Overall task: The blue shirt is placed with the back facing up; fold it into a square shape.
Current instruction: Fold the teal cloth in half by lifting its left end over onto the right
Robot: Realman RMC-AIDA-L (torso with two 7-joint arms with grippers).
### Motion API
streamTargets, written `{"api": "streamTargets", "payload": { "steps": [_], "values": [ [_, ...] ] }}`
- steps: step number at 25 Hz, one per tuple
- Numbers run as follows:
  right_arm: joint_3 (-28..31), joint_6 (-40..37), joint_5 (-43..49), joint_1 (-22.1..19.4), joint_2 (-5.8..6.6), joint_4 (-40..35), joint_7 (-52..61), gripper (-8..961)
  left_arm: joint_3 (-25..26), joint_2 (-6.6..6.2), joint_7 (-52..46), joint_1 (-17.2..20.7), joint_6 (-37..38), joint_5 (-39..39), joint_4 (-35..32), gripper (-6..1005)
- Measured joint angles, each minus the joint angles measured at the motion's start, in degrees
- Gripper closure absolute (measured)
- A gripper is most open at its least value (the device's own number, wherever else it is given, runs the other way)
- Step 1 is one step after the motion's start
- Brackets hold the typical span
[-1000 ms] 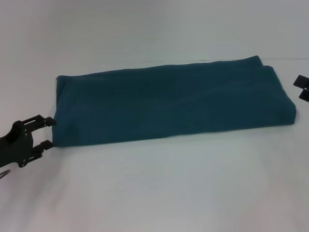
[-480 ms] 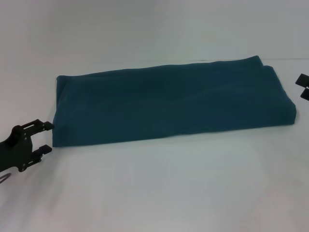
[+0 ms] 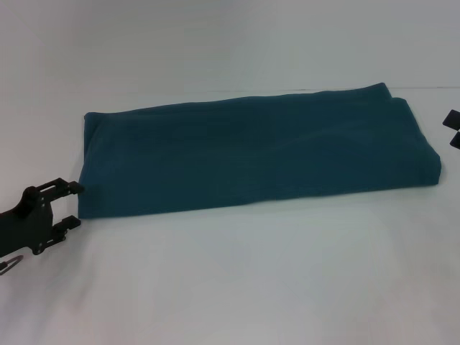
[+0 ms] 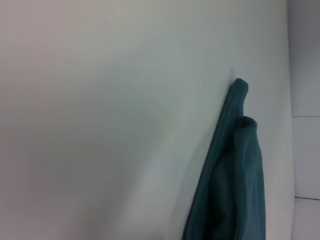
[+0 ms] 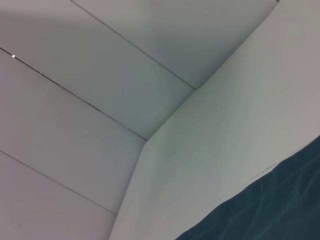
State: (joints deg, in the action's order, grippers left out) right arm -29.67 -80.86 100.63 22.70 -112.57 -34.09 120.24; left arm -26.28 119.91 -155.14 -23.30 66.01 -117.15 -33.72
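Observation:
The blue shirt [image 3: 251, 151] lies folded into a long, plain dark teal band across the white table [image 3: 237, 280], running from left to far right. My left gripper [image 3: 72, 205] is open just off the band's near left corner, its fingers apart and holding nothing. The left wrist view shows the shirt [image 4: 235, 185] end-on as stacked folds. Only the tip of my right gripper [image 3: 453, 128] shows at the right edge, a short way off the shirt's right end. A corner of the shirt [image 5: 270, 210] fills the right wrist view's lower part.
White walls [image 5: 100, 100] rise behind the table. The tip of something thin shows under the left arm near the left edge.
My left gripper has dropped slightly lower and moved a little toward the shirt's left corner. The right gripper has edged farther out of view. The shirt lies as before.

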Motion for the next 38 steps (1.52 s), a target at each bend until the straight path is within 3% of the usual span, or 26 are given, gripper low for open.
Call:
{"api": "streamTargets", "payload": {
  "steps": [24, 38],
  "values": [
    [1.4, -0.3, 0.3, -0.2, 0.51, 1.4, -0.8, 139, -0.3, 0.08, 2.7, -5.5, -5.6, 0.1, 5.7, 308],
    [1.4, -0.5, 0.0, -0.9, 0.44, 1.4, -1.0, 141, 0.3, 0.48, 5.9, -6.6, -7.7, 2.4, 6.8, 332]
  ]
}}
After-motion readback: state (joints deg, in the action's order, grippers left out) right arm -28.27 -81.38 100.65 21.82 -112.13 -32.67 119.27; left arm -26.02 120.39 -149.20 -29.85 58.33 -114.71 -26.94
